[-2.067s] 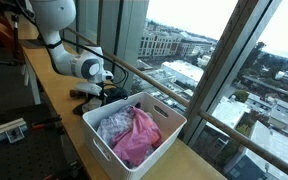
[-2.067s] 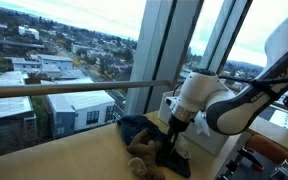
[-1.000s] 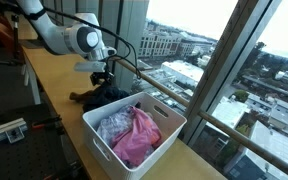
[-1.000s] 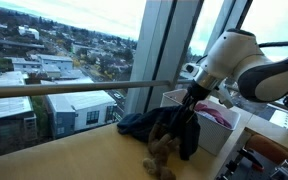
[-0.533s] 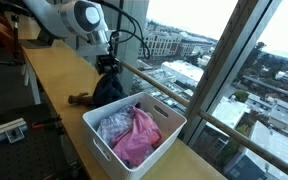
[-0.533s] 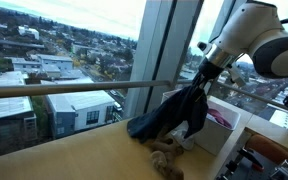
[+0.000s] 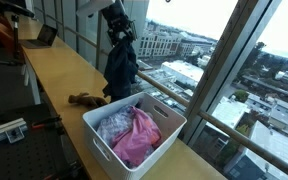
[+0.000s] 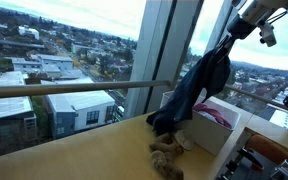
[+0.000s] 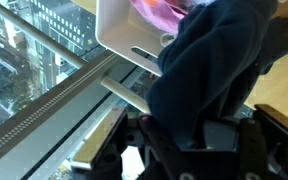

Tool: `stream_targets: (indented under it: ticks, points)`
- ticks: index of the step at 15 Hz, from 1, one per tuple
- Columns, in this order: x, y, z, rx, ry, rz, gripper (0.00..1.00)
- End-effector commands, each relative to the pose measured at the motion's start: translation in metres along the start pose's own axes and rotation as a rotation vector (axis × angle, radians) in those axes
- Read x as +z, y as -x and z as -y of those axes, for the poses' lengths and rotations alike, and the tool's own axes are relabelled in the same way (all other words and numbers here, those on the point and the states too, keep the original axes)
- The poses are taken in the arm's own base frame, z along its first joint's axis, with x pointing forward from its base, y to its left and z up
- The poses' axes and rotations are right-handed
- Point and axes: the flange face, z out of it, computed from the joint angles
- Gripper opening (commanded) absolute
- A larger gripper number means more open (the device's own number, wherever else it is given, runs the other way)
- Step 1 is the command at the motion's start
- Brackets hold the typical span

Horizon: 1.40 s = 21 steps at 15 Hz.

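Hanging over the counter (image 7: pixel 54 75), a dark garment (image 7: pixel 120 70) is held high by the gripper (image 7: pixel 115 22). The jaws are clenched on its top edge, and the wrist view shows the fabric bunched between them. In both exterior views the garment dangles full length. Its hem still rests on the counter, beside the white bin (image 7: pixel 94 135) and close to the window rail. The bin already holds pink cloth (image 7: pixel 136 138) and a pale piece. A small brown item (image 7: pixel 84 98) lies on the counter near the hem, apart from the bin.

Step in hand, as judged: lift phase, garment not yet clear of the counter. Any move toward the bin calls for keeping the hem above the rim, and the grip stays clenched until the garment is centred over the opening.
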Motion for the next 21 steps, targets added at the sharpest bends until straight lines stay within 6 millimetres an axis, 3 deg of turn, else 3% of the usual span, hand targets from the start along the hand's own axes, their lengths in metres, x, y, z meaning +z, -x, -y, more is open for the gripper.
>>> stream_targets:
  ticks: [1, 5, 11, 14, 18, 21]
  points:
    - [-0.035, 0.009, -0.045, 0.042, 0.061, 0.000, 0.00]
    - [-0.073, 0.012, -0.086, 0.112, 0.115, -0.015, 0.00]
    - [-0.176, 0.007, -0.140, 0.182, 0.208, -0.043, 0.00]
    - [-0.218, 0.008, -0.162, 0.201, 0.247, -0.047, 0.00]
    - [-0.248, 0.010, -0.184, 0.223, 0.277, -0.050, 0.00]
    - [-0.254, 0.015, -0.193, 0.237, 0.288, -0.051, 0.00]
